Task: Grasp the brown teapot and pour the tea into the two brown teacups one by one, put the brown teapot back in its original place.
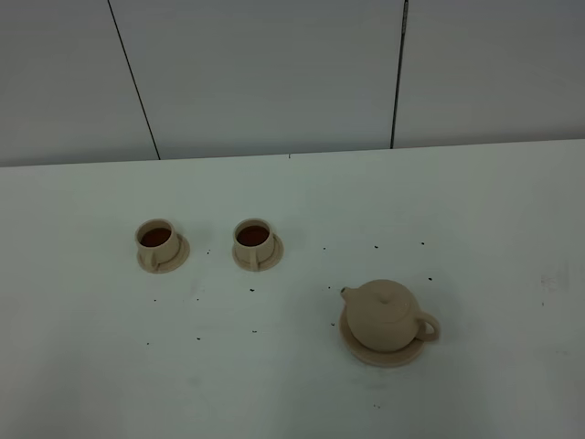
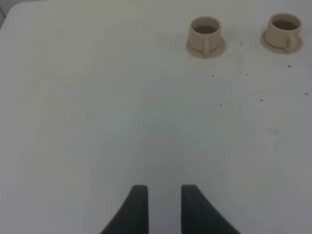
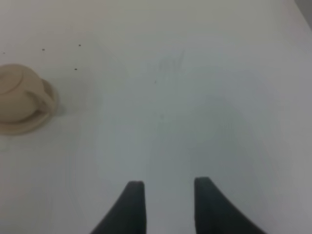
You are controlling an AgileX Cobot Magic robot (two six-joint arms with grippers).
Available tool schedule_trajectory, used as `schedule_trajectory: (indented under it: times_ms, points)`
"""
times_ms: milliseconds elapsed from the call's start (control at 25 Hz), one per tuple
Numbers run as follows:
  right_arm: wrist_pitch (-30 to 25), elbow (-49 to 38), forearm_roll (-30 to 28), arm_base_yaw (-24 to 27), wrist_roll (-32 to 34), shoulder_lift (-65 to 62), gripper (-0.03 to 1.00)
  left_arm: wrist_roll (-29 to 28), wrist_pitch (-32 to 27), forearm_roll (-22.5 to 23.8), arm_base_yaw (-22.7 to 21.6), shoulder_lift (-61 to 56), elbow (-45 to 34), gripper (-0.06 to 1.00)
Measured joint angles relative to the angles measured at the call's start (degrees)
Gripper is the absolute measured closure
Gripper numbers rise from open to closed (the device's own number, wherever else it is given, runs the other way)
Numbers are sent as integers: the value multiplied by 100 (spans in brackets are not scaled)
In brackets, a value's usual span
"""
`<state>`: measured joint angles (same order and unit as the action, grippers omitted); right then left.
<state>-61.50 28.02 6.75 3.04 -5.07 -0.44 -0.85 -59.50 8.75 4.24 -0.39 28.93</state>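
Brown teapot [image 1: 386,315], squat matte tan, sits on its saucer [image 1: 358,348]; both hands [image 2: 163,195] [image 3: 168,192] parted, empty.

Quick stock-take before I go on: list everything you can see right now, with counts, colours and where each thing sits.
teapot: 1, beige-tan, lid on, standing on its saucer, table's right
teapot saucer: 1, beige-tan, under the teapot
teacups: 2, beige-tan, dark tea inside, side by side, table's left
cup saucers: 2, beige-tan, one under each teacup
table: 1, white, dotted with dark specks
left gripper: black, jaws apart, empty, above bare table
right gripper: black, jaws apart, empty, apart from the teapot
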Motion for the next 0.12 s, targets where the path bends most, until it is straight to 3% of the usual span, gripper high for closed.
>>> schedule_trajectory:
  times_ms: [120]
  points:
    - [0, 0, 0, 0, 0, 0, 73, 0, 0, 0, 0, 0, 0, 71]
